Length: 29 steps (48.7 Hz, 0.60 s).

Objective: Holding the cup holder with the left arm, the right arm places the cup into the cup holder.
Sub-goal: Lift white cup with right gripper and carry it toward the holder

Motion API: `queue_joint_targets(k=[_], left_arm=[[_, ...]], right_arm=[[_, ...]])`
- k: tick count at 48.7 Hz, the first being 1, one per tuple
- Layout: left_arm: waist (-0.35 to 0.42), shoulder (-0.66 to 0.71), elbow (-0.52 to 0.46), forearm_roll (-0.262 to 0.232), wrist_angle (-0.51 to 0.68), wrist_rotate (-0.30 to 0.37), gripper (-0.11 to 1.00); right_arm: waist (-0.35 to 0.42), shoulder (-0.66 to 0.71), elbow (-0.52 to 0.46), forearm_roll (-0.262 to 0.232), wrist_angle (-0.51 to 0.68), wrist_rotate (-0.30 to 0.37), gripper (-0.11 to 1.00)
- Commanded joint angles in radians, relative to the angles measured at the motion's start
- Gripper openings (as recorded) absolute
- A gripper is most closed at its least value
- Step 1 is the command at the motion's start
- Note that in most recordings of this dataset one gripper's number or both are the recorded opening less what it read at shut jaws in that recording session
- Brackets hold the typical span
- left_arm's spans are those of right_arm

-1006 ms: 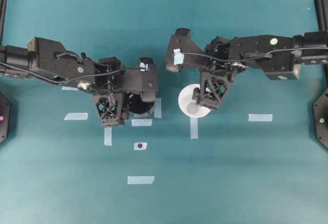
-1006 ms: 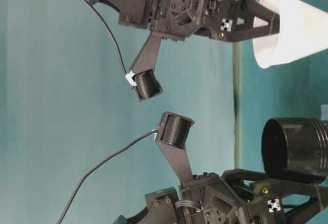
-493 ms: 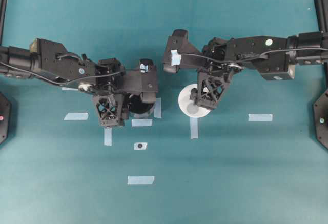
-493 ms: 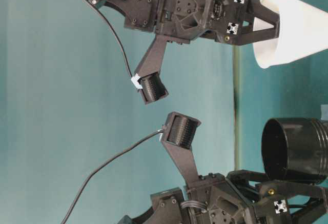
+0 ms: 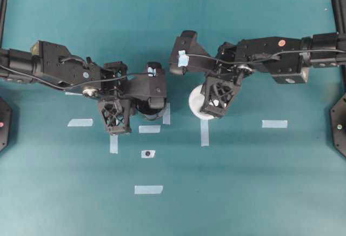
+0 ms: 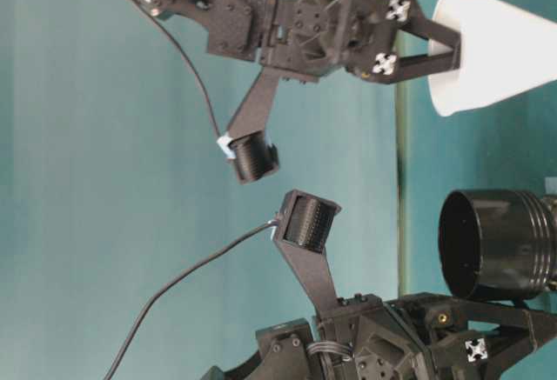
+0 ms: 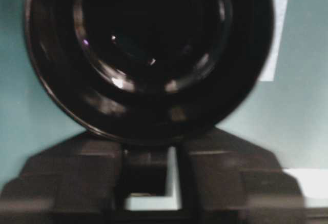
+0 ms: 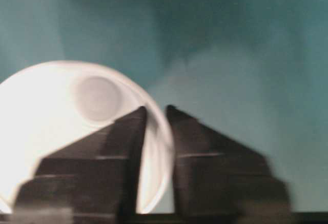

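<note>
The right gripper [image 8: 154, 147] pinches the cup [image 8: 77, 131] rim; the left gripper [image 7: 174, 152] seems closed on the cup holder [image 7: 148, 55]. Next: lift the cup across.

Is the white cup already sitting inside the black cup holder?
No. In the table-level view the cup is apart from the cup holder, whose round opening shows nothing inside it.

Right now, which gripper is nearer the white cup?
Right. The right gripper is pinched on the white cup's rim, one finger inside and one outside. The left gripper is off to the cup's left in the overhead view, at the black cup holder.
</note>
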Motion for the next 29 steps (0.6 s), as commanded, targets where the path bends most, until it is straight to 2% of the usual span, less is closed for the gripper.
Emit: queue_joint_targets(k=[1,10,29], left_arm=[[-0.003,-0.037,-0.006,0.003,0.008,-0.002,0.22],[-0.005,-0.04,0.0,0.003,0.017,-0.011,0.22],[-0.005,-0.071,0.009,0.003,0.006,-0.026,0.22]], right_arm=[[0.0,-0.038,-0.02,0.021,0.002,0.003,0.07],[0.0,-0.049,-0.021,0.058,0.002,0.008,0.04],[0.0,-0.086,-0.023,0.06,0.071,0.086,0.03]])
